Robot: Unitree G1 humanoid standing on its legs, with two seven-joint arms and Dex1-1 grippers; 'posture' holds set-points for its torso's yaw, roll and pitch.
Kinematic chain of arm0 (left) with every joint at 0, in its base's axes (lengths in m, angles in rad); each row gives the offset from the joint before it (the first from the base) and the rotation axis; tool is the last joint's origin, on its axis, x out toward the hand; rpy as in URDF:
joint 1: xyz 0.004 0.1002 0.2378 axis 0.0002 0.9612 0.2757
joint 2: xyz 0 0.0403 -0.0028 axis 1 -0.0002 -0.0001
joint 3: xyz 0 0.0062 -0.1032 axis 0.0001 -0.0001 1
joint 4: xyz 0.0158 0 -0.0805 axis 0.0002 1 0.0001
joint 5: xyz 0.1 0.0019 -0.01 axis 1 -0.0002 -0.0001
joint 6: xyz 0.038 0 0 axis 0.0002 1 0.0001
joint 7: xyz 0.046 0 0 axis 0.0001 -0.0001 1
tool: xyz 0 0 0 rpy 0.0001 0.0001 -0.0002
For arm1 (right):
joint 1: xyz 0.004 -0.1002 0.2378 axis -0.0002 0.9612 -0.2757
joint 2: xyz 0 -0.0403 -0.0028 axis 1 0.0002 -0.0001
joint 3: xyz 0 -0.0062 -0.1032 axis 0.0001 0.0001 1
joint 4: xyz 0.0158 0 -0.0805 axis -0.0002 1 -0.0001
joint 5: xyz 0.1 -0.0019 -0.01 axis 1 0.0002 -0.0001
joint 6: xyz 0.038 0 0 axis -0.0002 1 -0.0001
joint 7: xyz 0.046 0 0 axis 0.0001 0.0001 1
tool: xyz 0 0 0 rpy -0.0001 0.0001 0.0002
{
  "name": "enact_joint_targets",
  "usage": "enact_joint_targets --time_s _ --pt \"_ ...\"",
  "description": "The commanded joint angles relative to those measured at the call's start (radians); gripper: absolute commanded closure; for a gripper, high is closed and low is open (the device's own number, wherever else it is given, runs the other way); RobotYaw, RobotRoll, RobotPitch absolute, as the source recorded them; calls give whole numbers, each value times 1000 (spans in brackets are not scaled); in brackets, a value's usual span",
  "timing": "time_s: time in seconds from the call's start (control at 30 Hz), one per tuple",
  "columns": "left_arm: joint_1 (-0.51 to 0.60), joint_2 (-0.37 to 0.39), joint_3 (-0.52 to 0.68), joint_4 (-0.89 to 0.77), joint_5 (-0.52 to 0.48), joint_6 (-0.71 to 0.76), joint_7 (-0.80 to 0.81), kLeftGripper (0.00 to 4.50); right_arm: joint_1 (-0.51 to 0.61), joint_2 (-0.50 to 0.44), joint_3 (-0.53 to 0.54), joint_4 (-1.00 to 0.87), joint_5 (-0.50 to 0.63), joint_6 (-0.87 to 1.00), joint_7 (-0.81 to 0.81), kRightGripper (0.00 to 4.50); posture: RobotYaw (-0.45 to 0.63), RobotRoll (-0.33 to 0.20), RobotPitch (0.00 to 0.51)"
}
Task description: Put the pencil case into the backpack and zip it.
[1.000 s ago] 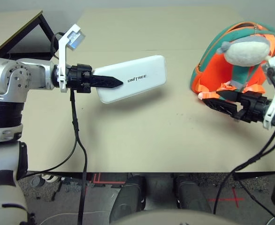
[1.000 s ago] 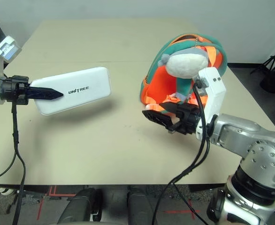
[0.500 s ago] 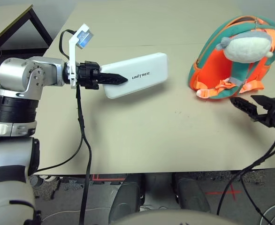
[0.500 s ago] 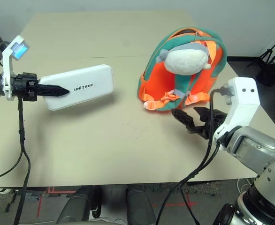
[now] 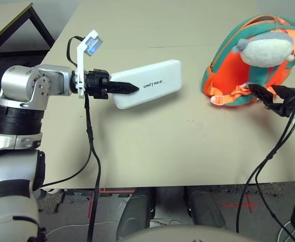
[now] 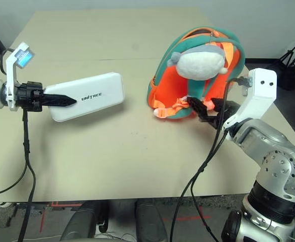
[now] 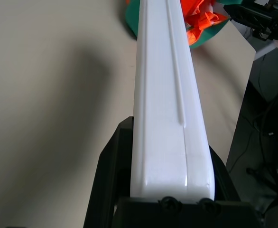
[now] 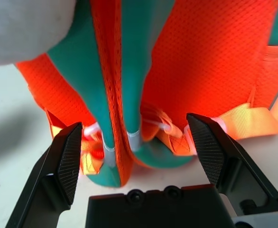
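A: Where's the left arm?
B: Stretched level over the table [image 5: 152, 146], the left gripper [image 5: 123, 87] pinching one end of the pencil case [image 5: 150, 89], which hangs in the air.

A: Any room?
B: Bare tabletop lies between the case and the backpack [image 5: 228, 70].

A: The right side?
B: The right gripper [image 6: 204, 107] is spread wide at the backpack's base, straps between its fingers [image 8: 65, 161], gripping nothing

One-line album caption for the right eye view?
Left end effector holds the pencil case aloft; open right end effector nears the backpack.
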Motion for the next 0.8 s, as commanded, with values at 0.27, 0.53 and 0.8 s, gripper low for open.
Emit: enact_joint_targets --time_s 0.27,0.53,0.8 --pt "-3 -23 38 -30 -24 28 19 3083 -58 26 121 178 -126 -239 56 320 -60 0 156" --pt "-54 -65 9 0 -11 16 4 3083 -49 37 98 207 -124 -253 66 2798 -105 0 143" --pt "-140 -92 -33 104 41 -44 -41 3083 -49 41 93 245 -136 -298 69 4329 -127 0 123"
